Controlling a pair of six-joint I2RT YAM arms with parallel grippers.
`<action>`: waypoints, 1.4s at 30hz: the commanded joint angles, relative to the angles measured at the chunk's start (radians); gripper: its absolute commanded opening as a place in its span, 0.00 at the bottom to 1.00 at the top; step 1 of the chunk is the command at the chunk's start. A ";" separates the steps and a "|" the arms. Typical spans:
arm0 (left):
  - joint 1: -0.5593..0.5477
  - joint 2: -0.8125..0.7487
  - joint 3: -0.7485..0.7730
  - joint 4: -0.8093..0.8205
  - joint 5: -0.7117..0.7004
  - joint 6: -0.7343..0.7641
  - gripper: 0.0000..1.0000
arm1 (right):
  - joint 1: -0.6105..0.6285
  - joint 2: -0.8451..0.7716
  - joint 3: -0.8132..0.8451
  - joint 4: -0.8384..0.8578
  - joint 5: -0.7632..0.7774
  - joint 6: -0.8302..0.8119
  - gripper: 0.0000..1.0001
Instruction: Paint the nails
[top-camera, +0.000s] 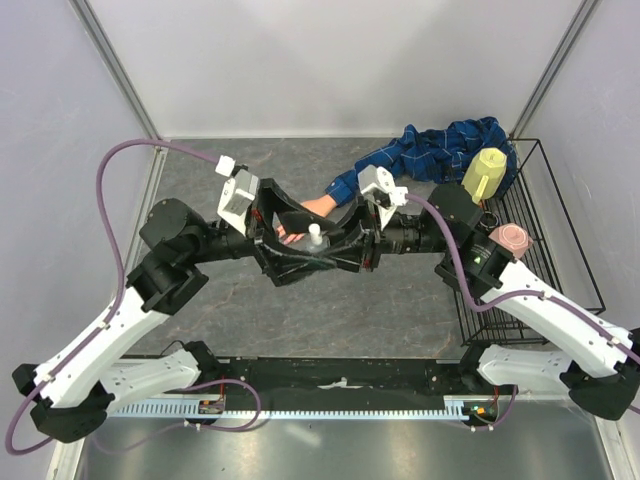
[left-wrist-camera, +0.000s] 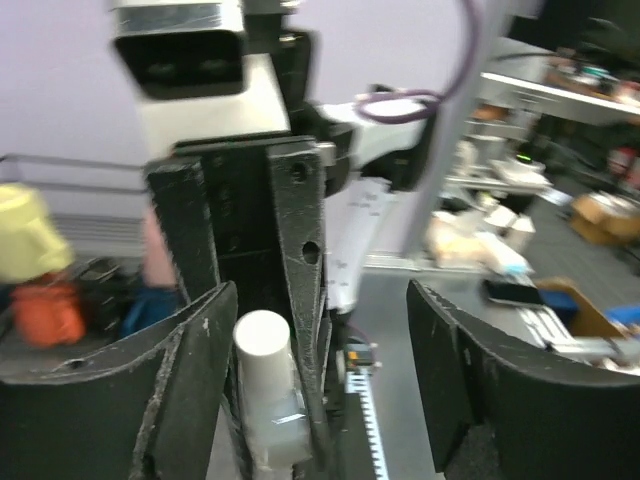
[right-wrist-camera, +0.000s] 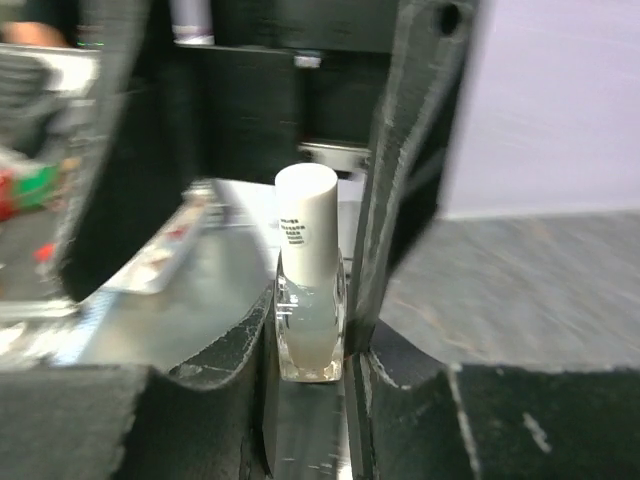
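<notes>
A tiny clear bottle with a white cap (top-camera: 315, 237) is held upright in the air, high above the table's middle. My right gripper (top-camera: 332, 246) is shut on its glass body, seen close in the right wrist view (right-wrist-camera: 309, 345), bottle (right-wrist-camera: 308, 290). My left gripper (top-camera: 297, 250) is open around the same spot. In the left wrist view (left-wrist-camera: 315, 385) the bottle (left-wrist-camera: 266, 395) sits close to its left finger (left-wrist-camera: 160, 395), and the other finger stands well apart. The peach mannequin hand (top-camera: 316, 207) lies just behind the grippers, coming out of a blue plaid sleeve (top-camera: 440, 150). Its nails show through the gap between the gripper fingers.
A black wire basket (top-camera: 565, 250) stands at the right, holding a yellow bottle (top-camera: 485, 172) and a pink-lidded jar (top-camera: 513, 238). White walls close in the back and sides. The plaid sleeve drapes over the basket's far corner.
</notes>
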 joint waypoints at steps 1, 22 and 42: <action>0.005 -0.057 0.006 -0.252 -0.455 0.140 0.76 | 0.001 0.024 0.094 -0.228 0.340 -0.256 0.00; 0.004 0.020 -0.005 -0.153 -0.842 -0.024 0.54 | 0.001 0.102 0.157 -0.275 0.709 -0.349 0.00; 0.014 0.096 -0.060 0.020 -0.030 0.119 0.02 | 0.001 0.012 0.124 -0.234 0.474 -0.318 0.00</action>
